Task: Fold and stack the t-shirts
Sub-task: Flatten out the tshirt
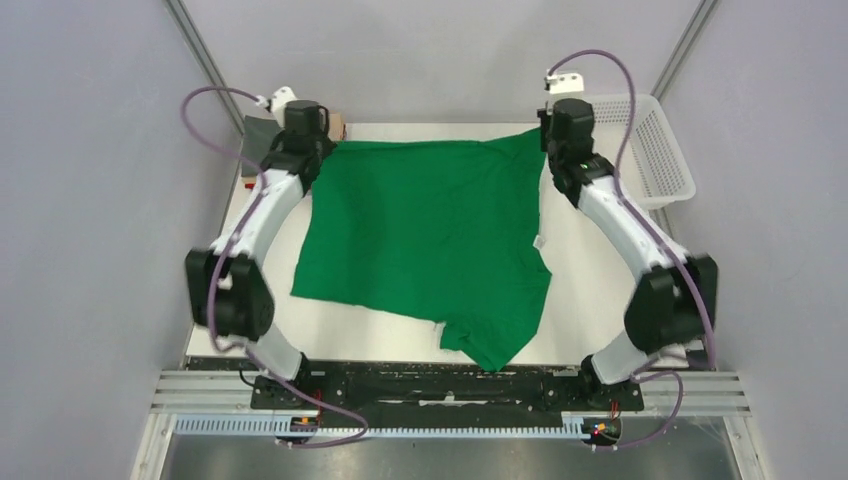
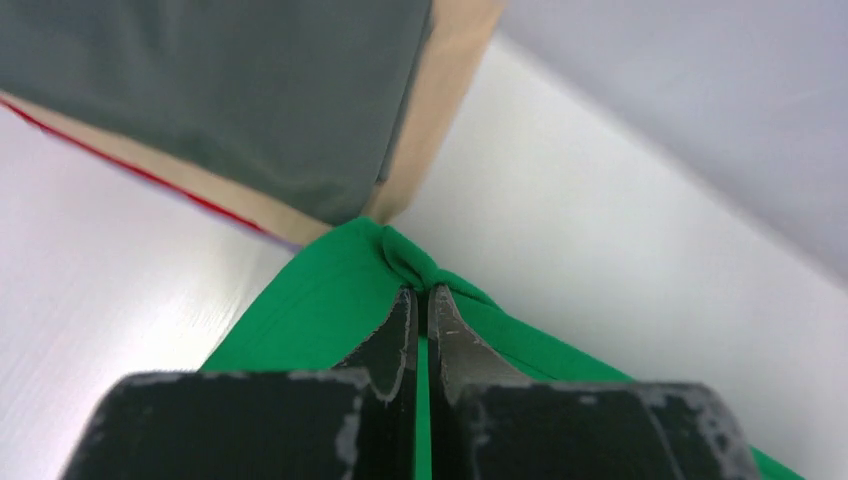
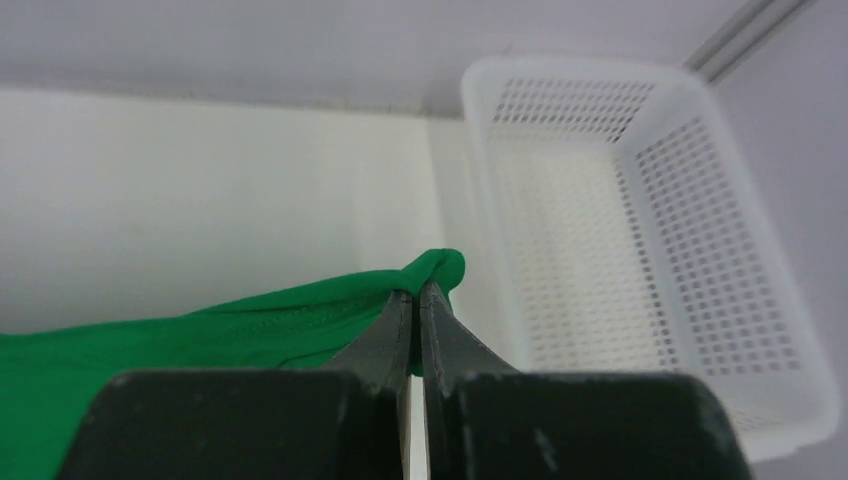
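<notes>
Bright, even light; blurred wrist close-ups.

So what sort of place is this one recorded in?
Most likely a lab test cell, not a home: plain grey panels wall in a white table, two robot arms are bolted to an aluminium rail at its near edge, and a green t-shirt is held up spread near a white mesh basket.

My green t-shirt (image 1: 430, 235) is held up spread over the bench (image 1: 590, 290), its far corners pinched in my left pincer (image 2: 422, 300) and right pincer (image 3: 415, 300). The grey-topped folded stack (image 2: 230, 90) sits at the bench's far-left corner.
</notes>
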Controlling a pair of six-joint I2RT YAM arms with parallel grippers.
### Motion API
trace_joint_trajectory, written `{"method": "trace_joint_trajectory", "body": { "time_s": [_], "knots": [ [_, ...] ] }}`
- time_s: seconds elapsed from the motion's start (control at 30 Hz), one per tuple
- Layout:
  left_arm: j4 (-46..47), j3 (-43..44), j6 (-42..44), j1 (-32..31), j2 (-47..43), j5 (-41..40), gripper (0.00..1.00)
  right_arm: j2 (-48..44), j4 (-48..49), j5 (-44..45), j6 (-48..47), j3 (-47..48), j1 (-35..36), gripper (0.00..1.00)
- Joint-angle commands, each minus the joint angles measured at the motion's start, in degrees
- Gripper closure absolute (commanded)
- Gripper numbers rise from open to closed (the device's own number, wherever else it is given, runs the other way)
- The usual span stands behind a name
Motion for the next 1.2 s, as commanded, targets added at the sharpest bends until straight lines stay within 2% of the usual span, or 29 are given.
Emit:
{"method": "trace_joint_trajectory", "body": {
  "time_s": [0.0,0.2,0.4,0.67,0.83,1.0,1.17],
  "knots": [
    [9.1,-4.74,1.06,-0.44,-20.06,-2.76,0.98,-20.7,8.15,4.29,-2.49,-6.19,-0.4,1.0],
    [14.43,-9.46,4.64,-1.03,-37.39,4.03,0.98,-39.34,10.11,1.62,-4.61,-12.29,-0.4,1.0],
    [15.15,-4.48,9.13,-1.02,-48.54,12.51,0.98,-51.44,9.99,0.66,-8.77,-10.23,-0.41,1.0],
    [11.68,7.24,12.37,-1.02,-53.46,19.25,0.98,-59.25,2.95,-4.1,-12.0,-0.43,-0.44,1.0],
    [5.48,14.49,13.59,-1.02,-54.71,21.16,0.98,-61.56,-2.22,-8.57,-13.37,7.46,-0.4,1.0],
    [2.66,15.29,13.84,-0.94,-58.87,24.55,0.98,-63.91,-5.47,-15.58,-13.39,12.75,-0.4,1.0],
    [3.77,12.75,13.94,-0.85,-61.89,24.99,0.98,-64.78,-5.41,-17.24,-13.56,13.38,-0.39,1.0]
  ]
}}
